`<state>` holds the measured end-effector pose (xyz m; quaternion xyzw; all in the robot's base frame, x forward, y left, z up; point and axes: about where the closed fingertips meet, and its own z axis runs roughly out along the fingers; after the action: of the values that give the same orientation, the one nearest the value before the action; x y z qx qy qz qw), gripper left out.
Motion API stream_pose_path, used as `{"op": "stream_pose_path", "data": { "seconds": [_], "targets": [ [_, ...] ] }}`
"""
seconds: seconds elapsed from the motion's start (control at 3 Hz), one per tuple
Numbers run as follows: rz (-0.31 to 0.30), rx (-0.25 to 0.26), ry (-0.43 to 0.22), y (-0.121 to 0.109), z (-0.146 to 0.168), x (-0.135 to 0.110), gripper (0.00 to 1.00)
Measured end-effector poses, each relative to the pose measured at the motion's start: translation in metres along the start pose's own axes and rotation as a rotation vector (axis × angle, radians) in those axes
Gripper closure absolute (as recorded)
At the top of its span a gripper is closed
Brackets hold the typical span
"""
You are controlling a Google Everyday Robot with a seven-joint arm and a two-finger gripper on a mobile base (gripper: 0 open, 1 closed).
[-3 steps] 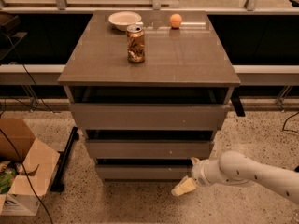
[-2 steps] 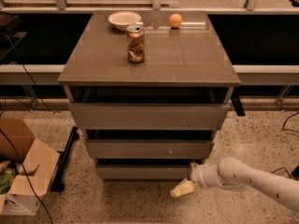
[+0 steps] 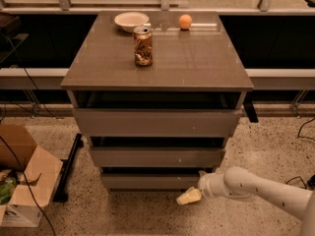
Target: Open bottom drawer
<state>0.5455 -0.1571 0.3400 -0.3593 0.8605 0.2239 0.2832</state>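
Down by the floor, my gripper (image 3: 189, 196) hung just under the right end of the bottom drawer (image 3: 152, 182).

That drawer was the lowest of the cabinet's three fronts, below the middle drawer (image 3: 157, 157) and the top drawer (image 3: 157, 123). My gripper was open. Nothing stood between it and the front. A can (image 3: 143, 45), a bowl (image 3: 131, 21) and an orange (image 3: 185, 21) sat on the cabinet top (image 3: 197, 68), and a cardboard box (image 3: 27, 173) lay well to the left. Since a second earlier my arm had sunk slightly and the gripper had edged left.
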Motion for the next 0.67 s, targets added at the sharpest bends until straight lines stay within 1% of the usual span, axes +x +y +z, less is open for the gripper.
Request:
{"op": "stream_pose_path", "data": {
  "seconds": [0.67],
  "targets": [
    [0.081,0.055,0.01,-0.04,0.052,0.023,0.0]
  ]
}}
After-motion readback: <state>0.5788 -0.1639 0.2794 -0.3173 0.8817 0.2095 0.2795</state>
